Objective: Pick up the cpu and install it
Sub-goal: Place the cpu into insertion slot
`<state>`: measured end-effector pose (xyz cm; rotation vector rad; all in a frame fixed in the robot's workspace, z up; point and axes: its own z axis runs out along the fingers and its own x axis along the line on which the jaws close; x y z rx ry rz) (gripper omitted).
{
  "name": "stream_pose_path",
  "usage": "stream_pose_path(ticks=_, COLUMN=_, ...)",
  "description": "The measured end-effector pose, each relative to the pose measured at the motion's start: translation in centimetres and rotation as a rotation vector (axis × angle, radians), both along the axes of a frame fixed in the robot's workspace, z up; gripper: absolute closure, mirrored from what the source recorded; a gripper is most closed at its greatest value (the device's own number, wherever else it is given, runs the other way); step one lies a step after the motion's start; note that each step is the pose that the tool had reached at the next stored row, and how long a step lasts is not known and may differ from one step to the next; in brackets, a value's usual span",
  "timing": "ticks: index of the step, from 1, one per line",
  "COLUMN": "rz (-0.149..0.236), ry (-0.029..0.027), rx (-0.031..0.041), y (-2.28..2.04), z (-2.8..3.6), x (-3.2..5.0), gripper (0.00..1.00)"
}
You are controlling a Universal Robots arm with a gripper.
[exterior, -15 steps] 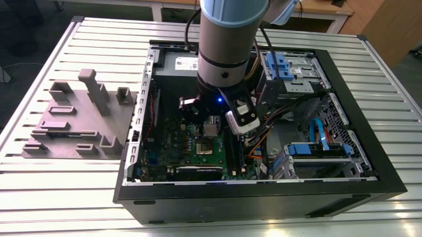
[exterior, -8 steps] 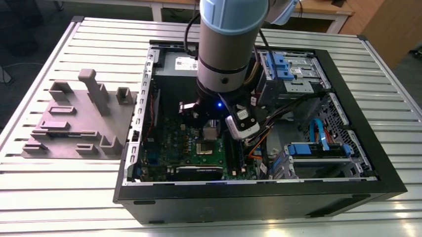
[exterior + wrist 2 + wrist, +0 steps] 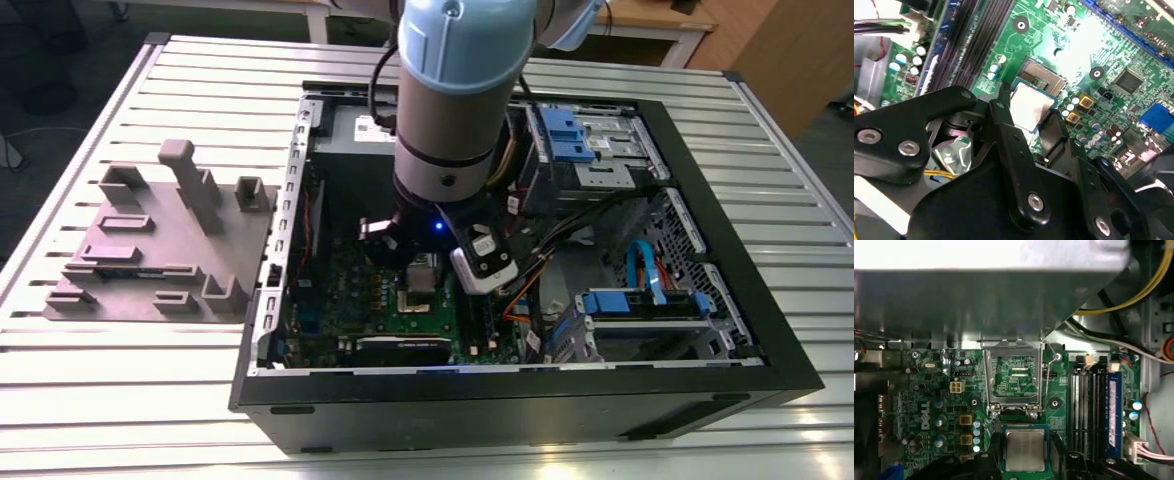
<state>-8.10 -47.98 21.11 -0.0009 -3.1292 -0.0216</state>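
Motherboard (image 3: 929,390) below: gripper (image 3: 1025,440) holds cpu (image 3: 1025,450) flat (top up).

Exterior view, as I see it from my remote station. A silver slatted aluminium table (image 3: 120,400) carries the workspace, its ribs running across the frame. Dark floor (image 3: 20,210) lies past its edge at the exterior view's left. A light-brown wooden cabinet (image 3: 787,60) stands beyond it at the exterior view's right. Pale glare (image 3: 561,467) marks the table's near edge.
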Motion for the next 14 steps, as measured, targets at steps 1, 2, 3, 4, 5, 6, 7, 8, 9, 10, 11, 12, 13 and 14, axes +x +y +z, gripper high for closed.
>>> stream_pose_path(ticks=1, rz=0.0, ry=0.0004, rx=0.0, y=-0.01, z=-0.1, x=-0.05, gripper=0.53)
stream_pose_path(ticks=2, rz=0.0, ry=0.0008, rx=-0.0001, y=-0.04, z=-0.16, x=-0.06, gripper=0.53)
stream_pose_path(ticks=3, rz=0.0, ry=0.0012, rx=-0.0001, y=-0.08, z=-0.22, x=-0.08, gripper=0.53)
stream_pose_path(ticks=4, rz=0.0, ry=0.0013, rx=-0.0001, y=-0.14, z=-0.26, x=-0.08, gripper=0.53)
stream_pose_path(ticks=5, rz=0.0, ry=0.0013, rx=0.0, y=-0.22, z=-0.31, x=-0.08, gripper=0.53)
stream_pose_path(ticks=6, rz=0.0, ry=0.0014, rx=-0.0001, y=-0.28, z=-0.34, x=-0.08, gripper=0.53)
stream_pose_path(ticks=7, rz=0.0, ry=0.0013, rx=0.0001, y=-0.29, z=-0.36, x=-0.09, gripper=0.53)
stream_pose_path(ticks=8, rz=0.0, ry=0.0014, rx=0.0, y=-0.29, z=-0.36, x=-0.09, gripper=0.53)
stream_pose_path(ticks=9, rz=0.0, ry=0.0014, rx=-0.0001, y=-0.29, z=-0.36, x=-0.08, gripper=0.53)
stream_pose_path(ticks=10, rz=0.0, ry=0.0014, rx=0.0, y=-0.29, z=-0.38, x=-0.08, gripper=0.53)
stream_pose_path(ticks=11, rz=0.0, ry=0.0014, rx=0.0, y=-0.29, z=-0.39, x=-0.08, gripper=0.53)
stream_pose_path(ticks=12, rz=0.0, ry=0.0014, rx=0.0, y=-0.29, z=-0.39, x=-0.08, gripper=0.53)
stream_pose_path(ticks=13, rz=0.0, ry=0.0014, rx=0.0, y=-0.29, z=-0.4, x=-0.08, gripper=0.53)
stream_pose_path(ticks=14, rz=0.0, ry=0.0013, rx=0.0001, y=-0.3, z=-0.42, x=-0.1, gripper=0.53)
